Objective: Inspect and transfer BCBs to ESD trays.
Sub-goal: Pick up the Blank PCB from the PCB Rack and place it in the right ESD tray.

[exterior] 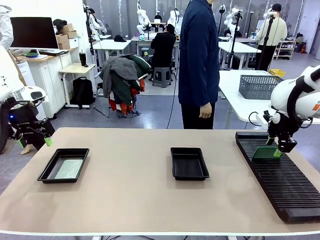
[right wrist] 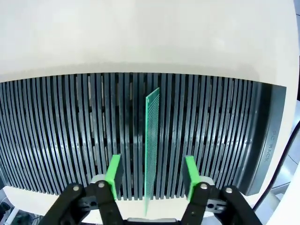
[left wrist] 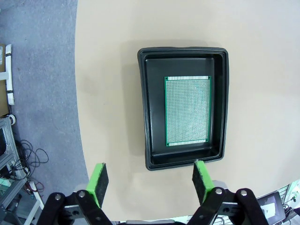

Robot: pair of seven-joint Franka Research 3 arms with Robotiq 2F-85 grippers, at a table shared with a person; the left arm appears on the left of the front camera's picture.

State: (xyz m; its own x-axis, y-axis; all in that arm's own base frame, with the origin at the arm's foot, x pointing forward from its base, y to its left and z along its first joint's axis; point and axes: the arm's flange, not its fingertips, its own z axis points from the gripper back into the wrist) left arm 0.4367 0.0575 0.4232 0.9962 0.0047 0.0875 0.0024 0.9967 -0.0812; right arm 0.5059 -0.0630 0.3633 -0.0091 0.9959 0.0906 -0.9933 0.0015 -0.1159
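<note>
Front: right gripper [exterior: 276, 149] over slotted rack [exterior: 285, 185], at racked BCB [exterior: 265, 153]; empty middle ESD tray [exterior: 189, 177] lies to its left, path looks clear.
Left wrist: left gripper [left wrist: 150, 176] spread above left ESD tray [left wrist: 145, 117], flat BCB [left wrist: 187, 111] inside.
Right wrist: racked BCB stands edge-on between spread pads [right wrist: 114, 173], neither touching; long axis runs away from the fingers.
</note>
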